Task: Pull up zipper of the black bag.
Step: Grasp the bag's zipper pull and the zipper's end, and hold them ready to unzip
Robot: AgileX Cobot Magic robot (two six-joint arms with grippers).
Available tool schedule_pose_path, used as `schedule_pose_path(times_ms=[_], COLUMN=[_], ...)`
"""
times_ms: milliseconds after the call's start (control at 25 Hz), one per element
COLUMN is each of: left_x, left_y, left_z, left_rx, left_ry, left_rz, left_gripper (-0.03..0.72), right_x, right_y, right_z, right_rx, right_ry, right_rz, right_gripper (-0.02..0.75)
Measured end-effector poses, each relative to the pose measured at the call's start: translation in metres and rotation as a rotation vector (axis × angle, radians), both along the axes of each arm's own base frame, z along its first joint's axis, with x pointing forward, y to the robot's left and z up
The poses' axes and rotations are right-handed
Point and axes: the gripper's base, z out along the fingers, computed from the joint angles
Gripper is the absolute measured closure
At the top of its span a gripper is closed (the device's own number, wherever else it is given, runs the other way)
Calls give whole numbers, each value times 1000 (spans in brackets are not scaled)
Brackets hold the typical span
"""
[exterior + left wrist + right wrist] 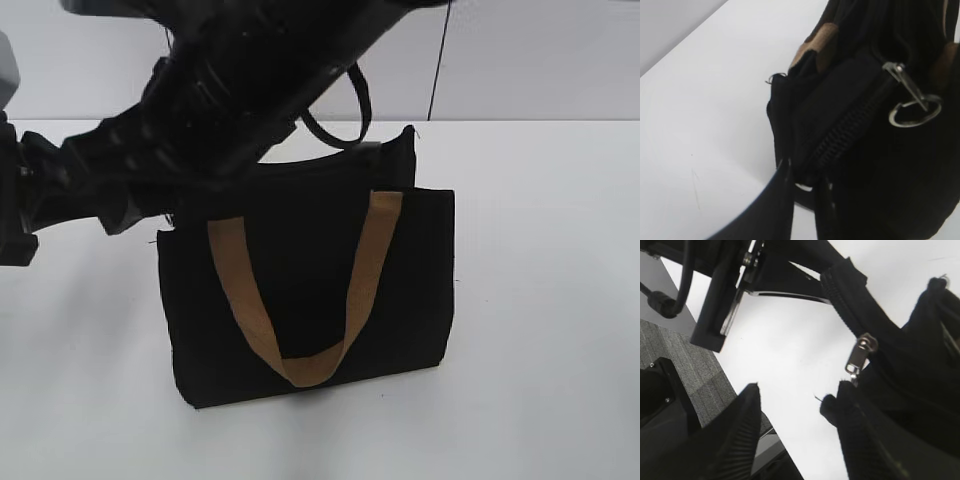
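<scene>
The black bag [300,290] stands on the white table with a tan strap [365,260] hanging down its front. Dark arms [230,90] cover its top left corner, so the zip line is hidden in the exterior view. In the left wrist view my left gripper [802,182] is shut on the fabric end of the bag's zip line. The zipper [907,87], a silver pull with a ring, sits further along the black teeth. In the right wrist view my right gripper [797,392] is open and empty. The zipper pull [860,355] hangs just above its right finger, which is beside the bag's edge.
The white table [540,300] extends right of and in front of the bag. A black cable [345,115] loops behind the bag's top. The table's edge and grey floor [685,370] show in the right wrist view.
</scene>
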Motion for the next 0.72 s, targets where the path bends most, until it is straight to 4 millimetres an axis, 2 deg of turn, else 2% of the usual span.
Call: schedule_pose_path(times_ms=[200,440,720], left_x=[0,0,0], left_y=[0,0,0], left_z=[0,1,1], left_rx=[-3,-6,-7], left_ry=[-1,0,-1], left_rz=[2,4,5], left_gripper=[614,614,614], right_x=[6,11,19], right_y=[5,5,8], right_z=[-12,-13,-36], right_rx=[-23,-9,-76], right_ry=[25,5,24], right_rz=[-52,-102,-145], right_gripper=[356,357,357])
